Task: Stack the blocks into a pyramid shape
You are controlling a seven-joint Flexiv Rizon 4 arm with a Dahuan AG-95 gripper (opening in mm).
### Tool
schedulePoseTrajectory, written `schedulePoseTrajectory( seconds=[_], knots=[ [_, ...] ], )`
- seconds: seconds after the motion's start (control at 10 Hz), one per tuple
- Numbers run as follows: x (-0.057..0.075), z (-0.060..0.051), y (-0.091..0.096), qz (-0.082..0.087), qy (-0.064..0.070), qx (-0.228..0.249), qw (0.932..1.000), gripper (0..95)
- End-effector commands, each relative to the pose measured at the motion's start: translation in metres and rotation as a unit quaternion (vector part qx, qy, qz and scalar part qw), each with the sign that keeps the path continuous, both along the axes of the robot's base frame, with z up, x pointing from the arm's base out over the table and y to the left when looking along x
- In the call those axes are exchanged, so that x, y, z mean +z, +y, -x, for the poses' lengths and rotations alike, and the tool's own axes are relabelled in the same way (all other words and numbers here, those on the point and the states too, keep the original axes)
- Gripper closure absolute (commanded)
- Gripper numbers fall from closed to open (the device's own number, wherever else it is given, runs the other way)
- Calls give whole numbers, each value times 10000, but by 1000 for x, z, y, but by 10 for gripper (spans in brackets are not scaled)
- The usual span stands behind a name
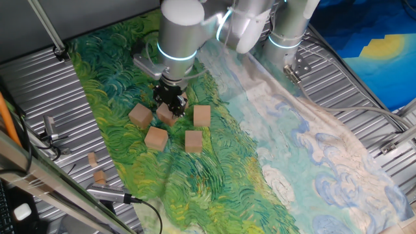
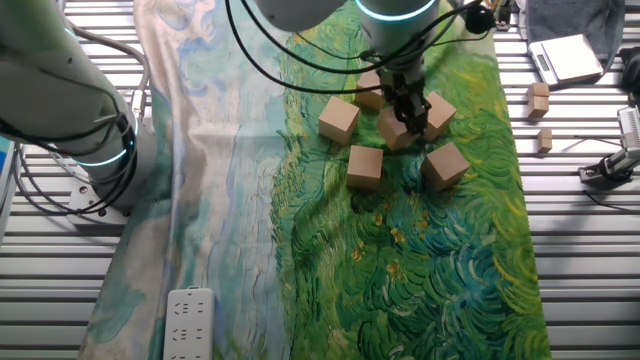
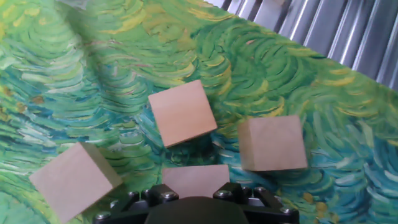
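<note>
Several plain wooden blocks lie close together on the green part of the painted cloth. My gripper (image 1: 169, 107) reaches down in their midst, shut on one block (image 1: 166, 116) that shows between the fingers at the bottom of the hand view (image 3: 196, 179). Around it lie a block to the left (image 1: 140, 116), one to the right (image 1: 202, 115) and two nearer ones (image 1: 156, 138) (image 1: 194, 141). In the other fixed view the gripper (image 2: 404, 112) holds its block (image 2: 393, 130), and another block (image 2: 369, 90) sits partly hidden behind the fingers.
The painted cloth (image 1: 292, 162) covers the metal table's middle. Two small tan wooden bits (image 1: 92, 158) (image 1: 99, 175) lie off the cloth on the ribbed metal. A white power strip (image 2: 187, 320) rests at one cloth corner. The arm's base (image 2: 95, 150) stands beside the cloth.
</note>
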State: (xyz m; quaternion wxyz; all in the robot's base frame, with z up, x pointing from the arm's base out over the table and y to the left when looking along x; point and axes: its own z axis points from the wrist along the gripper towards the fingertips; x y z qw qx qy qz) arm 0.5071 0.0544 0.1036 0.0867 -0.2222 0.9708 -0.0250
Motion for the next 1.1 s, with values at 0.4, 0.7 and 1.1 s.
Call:
schedulePoseTrajectory(
  seconds=[0.4, 0.7, 1.1],
  knots=[
    [3, 22, -13, -102, 153, -443, 9989, 950],
    [8, 31, -29, -123, 203, -630, 9977, 950],
    [13, 45, -50, -281, 258, -697, 9968, 950]
  ],
)
